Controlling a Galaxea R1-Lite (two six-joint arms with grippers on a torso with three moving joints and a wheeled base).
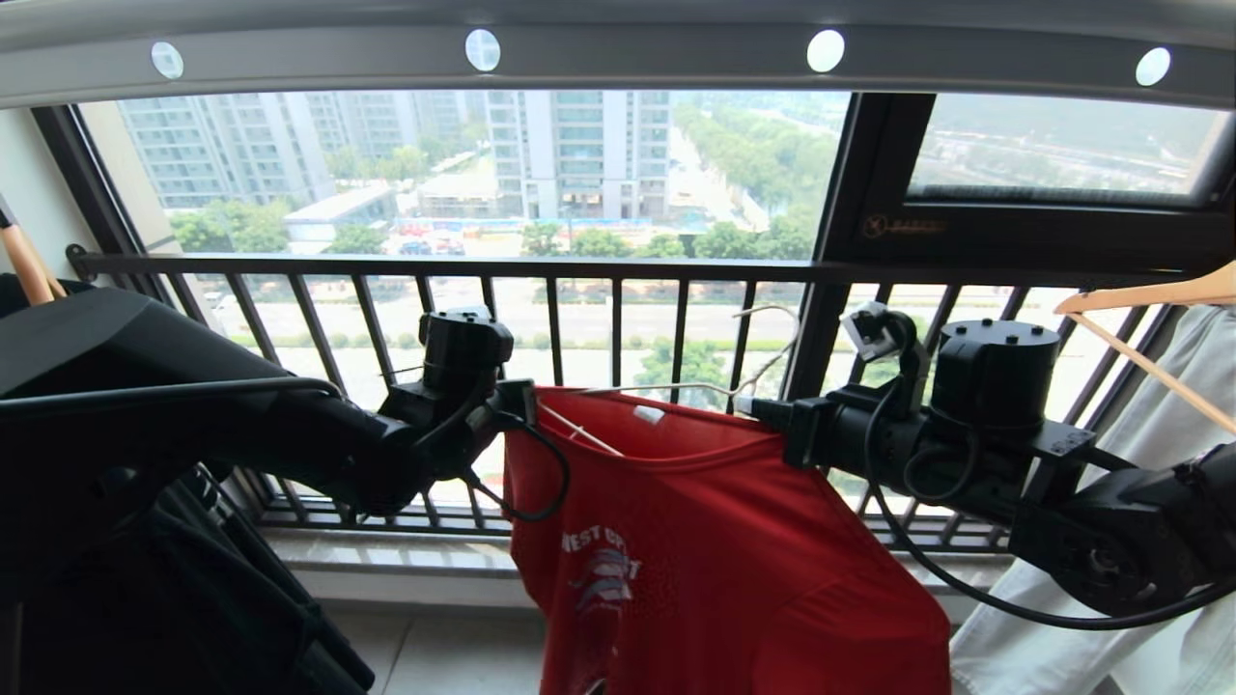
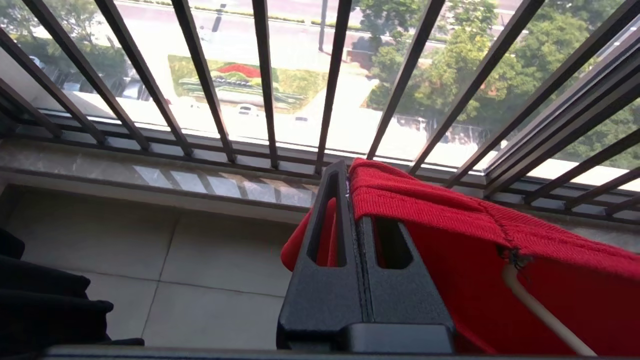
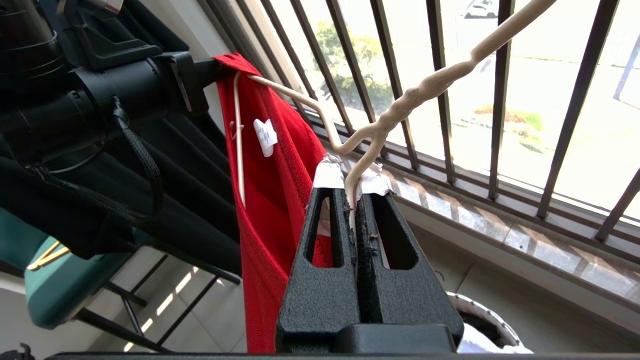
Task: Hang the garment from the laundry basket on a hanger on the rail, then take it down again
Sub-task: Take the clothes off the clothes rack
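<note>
The red garment [image 1: 695, 541] hangs below the rail [image 1: 618, 58], stretched between both arms; left gripper [image 2: 348, 172] is pinched tight on its collar edge. Right gripper [image 3: 356, 187] is clamped on the wire hanger [image 3: 400, 105] just under the twisted neck, one hanger arm inside the collar; the laundry basket [image 3: 487, 312] rim is probably that bit peeking out below.

I see the garment [image 1: 715, 541] in solid red, white and light-blue chest print, white neck label. Hanger [image 3: 400, 102] inside its collar is off-white wire. Rail [image 1: 618, 58] above the garment is grey with white round holes. Both grippers are matte black. Basket rim [image 3: 487, 312] below the garment is white with black.
</note>
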